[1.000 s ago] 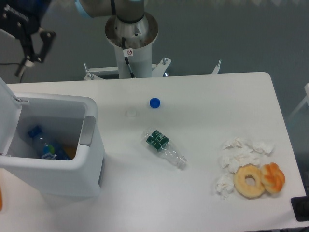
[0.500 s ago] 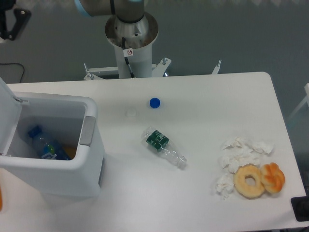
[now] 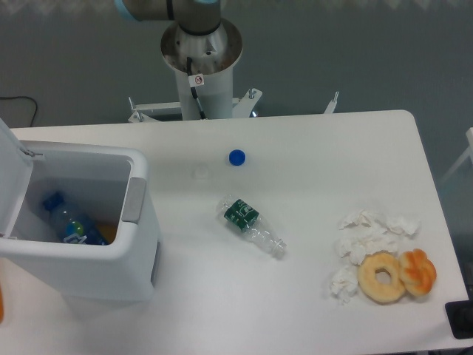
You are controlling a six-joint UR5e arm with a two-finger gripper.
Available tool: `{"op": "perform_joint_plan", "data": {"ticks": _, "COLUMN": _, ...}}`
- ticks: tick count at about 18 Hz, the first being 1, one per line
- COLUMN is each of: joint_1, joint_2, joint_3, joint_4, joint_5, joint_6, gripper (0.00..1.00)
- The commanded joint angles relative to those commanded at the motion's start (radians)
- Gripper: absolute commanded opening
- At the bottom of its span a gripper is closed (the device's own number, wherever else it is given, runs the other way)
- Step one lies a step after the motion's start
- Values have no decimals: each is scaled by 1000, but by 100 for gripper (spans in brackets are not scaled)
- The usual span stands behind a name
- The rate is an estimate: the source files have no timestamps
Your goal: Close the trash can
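Note:
The trash can (image 3: 111,262) is a white boxy bin at the table's left side. Its lid (image 3: 13,177) stands raised against the left image edge, so the bin is open. A grey latch tab (image 3: 133,200) sits on the right rim. Inside lie a blue-capped bottle (image 3: 70,224) and something orange. The gripper is out of view; only the arm's base column (image 3: 201,55) and a bit of the upper arm at the top edge show.
On the white table (image 3: 295,140) lie a blue cap (image 3: 236,157), a small white cap (image 3: 200,172), a crushed clear bottle with a green label (image 3: 253,226), crumpled tissues (image 3: 366,237) and two donuts (image 3: 395,275). A dark object (image 3: 462,319) sits at the right front corner.
The gripper moved up and to the left from above the bin's far left corner and has left the picture. Nothing on the table moved; the lid stays raised.

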Motion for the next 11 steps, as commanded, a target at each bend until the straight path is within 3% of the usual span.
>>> {"op": "perform_joint_plan", "data": {"ticks": 5, "joint_1": -44, "joint_2": -92, "joint_3": 32, "joint_4": 0, "joint_5": -46, "joint_6": 2, "gripper": 100}}
{"op": "perform_joint_plan", "data": {"ticks": 11, "joint_1": -64, "joint_2": -146, "joint_3": 69, "joint_4": 8, "joint_5": -46, "joint_6": 8, "gripper": 100}}
